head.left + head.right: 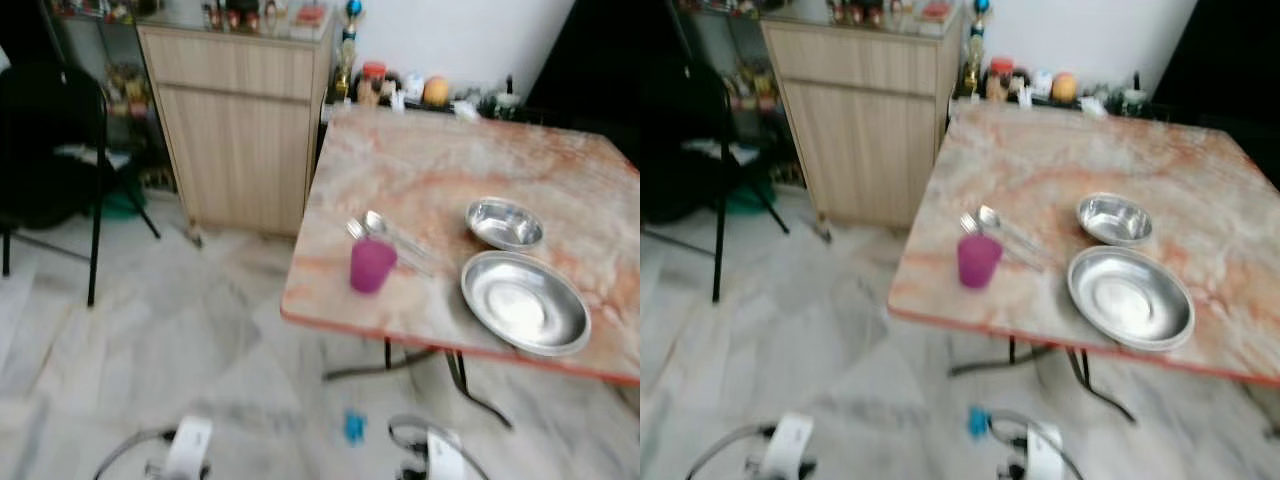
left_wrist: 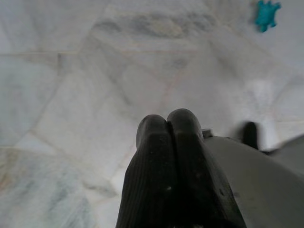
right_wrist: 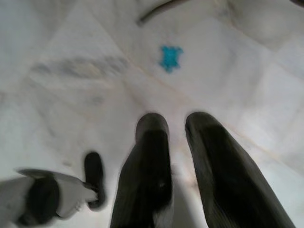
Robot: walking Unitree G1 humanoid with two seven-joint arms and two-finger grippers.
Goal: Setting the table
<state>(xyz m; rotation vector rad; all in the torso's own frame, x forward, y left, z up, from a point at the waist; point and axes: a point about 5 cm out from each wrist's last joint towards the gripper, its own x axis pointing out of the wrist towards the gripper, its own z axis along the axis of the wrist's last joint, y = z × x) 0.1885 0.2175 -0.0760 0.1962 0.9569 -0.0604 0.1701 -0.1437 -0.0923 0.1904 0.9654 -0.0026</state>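
A light wooden cabinet (image 1: 245, 125) stands at upper centre-left against the wall, small items crowding its top. A black chair (image 1: 55, 150) sits at far left. Jars and bottles (image 1: 400, 88) line the wall at top centre. A small blue scrap (image 1: 354, 426) lies on the pale marble floor (image 1: 150, 340) at bottom centre.

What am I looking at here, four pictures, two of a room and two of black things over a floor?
A walking robot took these. The two room pictures come from cameras in its head; the other two look along each arm's black jaws, hanging over the marble floor. The left gripper is shut and holds nothing; the right gripper is open and holds nothing. On the marble table lie a steel plate, a smaller steel bowl, a pink cup, and a fork and spoon behind the cup. A small blue thing lies on the floor.
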